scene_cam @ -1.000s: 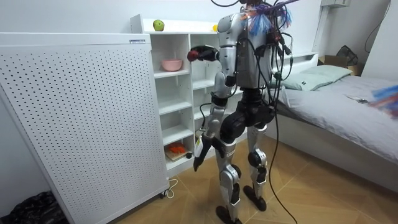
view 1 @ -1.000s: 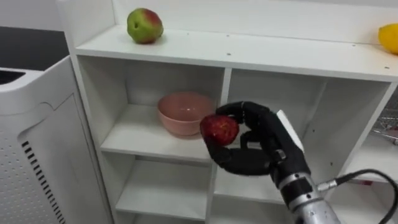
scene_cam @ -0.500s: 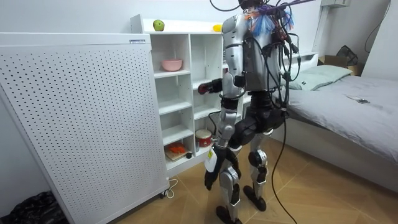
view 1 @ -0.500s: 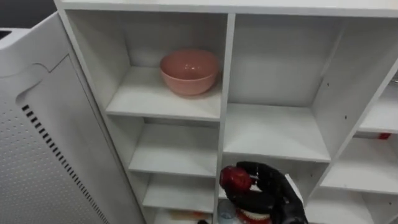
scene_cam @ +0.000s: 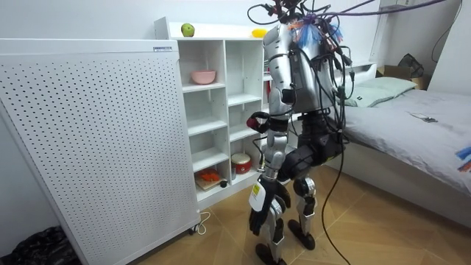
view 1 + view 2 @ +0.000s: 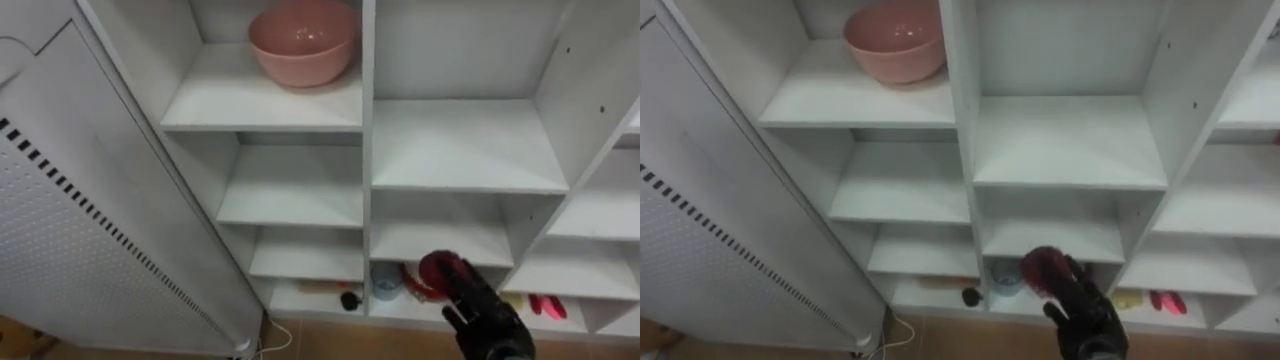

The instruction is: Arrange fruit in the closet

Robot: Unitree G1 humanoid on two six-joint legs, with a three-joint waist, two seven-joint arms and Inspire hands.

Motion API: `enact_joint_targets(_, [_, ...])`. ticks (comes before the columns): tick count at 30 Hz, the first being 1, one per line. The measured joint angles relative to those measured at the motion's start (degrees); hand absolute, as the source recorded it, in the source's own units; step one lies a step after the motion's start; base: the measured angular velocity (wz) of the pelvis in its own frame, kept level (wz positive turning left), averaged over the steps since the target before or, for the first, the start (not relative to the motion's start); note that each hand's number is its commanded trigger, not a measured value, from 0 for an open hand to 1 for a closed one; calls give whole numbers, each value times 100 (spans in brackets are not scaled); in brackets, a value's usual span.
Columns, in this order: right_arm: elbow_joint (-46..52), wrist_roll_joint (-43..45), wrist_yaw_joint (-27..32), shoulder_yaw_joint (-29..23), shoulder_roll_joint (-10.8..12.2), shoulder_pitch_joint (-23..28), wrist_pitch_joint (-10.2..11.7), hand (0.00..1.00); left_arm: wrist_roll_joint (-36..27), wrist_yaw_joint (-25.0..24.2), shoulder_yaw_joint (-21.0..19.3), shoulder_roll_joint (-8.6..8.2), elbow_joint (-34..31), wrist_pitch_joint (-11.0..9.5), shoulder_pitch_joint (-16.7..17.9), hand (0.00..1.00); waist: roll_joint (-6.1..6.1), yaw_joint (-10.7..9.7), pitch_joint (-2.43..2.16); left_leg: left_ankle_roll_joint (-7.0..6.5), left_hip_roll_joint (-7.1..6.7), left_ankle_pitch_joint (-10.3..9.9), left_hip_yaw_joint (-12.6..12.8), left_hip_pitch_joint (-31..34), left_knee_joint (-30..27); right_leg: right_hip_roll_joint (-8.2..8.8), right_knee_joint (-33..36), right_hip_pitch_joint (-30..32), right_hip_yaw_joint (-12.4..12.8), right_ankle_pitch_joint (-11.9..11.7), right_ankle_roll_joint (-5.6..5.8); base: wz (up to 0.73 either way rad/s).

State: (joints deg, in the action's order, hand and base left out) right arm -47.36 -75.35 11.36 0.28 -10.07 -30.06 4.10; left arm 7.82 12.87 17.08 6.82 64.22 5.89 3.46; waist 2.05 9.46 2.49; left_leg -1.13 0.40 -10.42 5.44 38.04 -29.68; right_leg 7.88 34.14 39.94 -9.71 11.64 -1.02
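A red apple sits in my right hand, whose dark fingers are curled round it. The hand hangs low in front of the white closet, level with its lower right compartments; in the right eye view the apple shows before the shelf's lowest openings. A pink bowl stands on the upper left shelf. In the room view a green apple and a yellow fruit lie on the closet's top. My left hand hangs by my leg with its fingers relaxed.
A white perforated panel stands hard against the closet's left side. The bottom compartments hold a light blue cup, a small dark ball and red items. A bed lies behind me.
My right hand has dropped with the red apple from bowl-shelf height to the lower compartments. My head camera has tipped down, and my body bends at the knees.
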Motion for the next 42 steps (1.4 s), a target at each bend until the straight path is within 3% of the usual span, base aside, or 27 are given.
enact_joint_targets(6, [-361,-1073,-69,-324,-198,-276,-64,100,-157,1,3,-84,-10,83,-14,0,-5,68,0,-7,-30,3,19,191,-13,82,88,232,16,22,2,0])
enact_joint_targets(9, [-679,-1478,-82,-651,-369,-631,-229,100,-150,2,2,-105,-29,110,-82,0,-29,63,2,-12,-31,1,76,389,-113,114,235,434,22,77,13,8])
enact_joint_targets(18, [-830,-1589,-73,-846,-685,-1318,-246,100,-210,57,18,-95,-31,111,-91,0,-83,86,29,-21,-17,-8,78,642,-351,121,440,647,0,162,-17,6])
enact_joint_targets(24, [-829,-1611,22,-949,-869,-1485,-252,100,-265,149,18,-73,-171,122,-58,0,-86,106,30,-40,-30,-30,75,885,-538,200,657,877,-58,199,-56,4])
enact_joint_targets(25, [-829,-1613,47,-960,-882,-1497,-255,71,-265,162,19,-64,-258,123,-37,0,-84,113,28,-46,-28,-49,75,931,-593,210,698,913,-61,209,-60,0])
enact_joint_targets(26, [-829,-1608,74,-946,-895,-1499,-257,0,-276,167,22,-50,-313,123,-36,0,-85,121,29,-50,-23,-57,79,961,-611,211,726,943,-60,212,-63,0])
enact_joint_targets(42, [-615,-1434,654,-815,-1003,-1739,-209,0,-270,37,357,138,-713,135,77,0,-101,198,8,-88,29,-106,214,1023,-810,221,879,1039,-31,224,-70,-2])
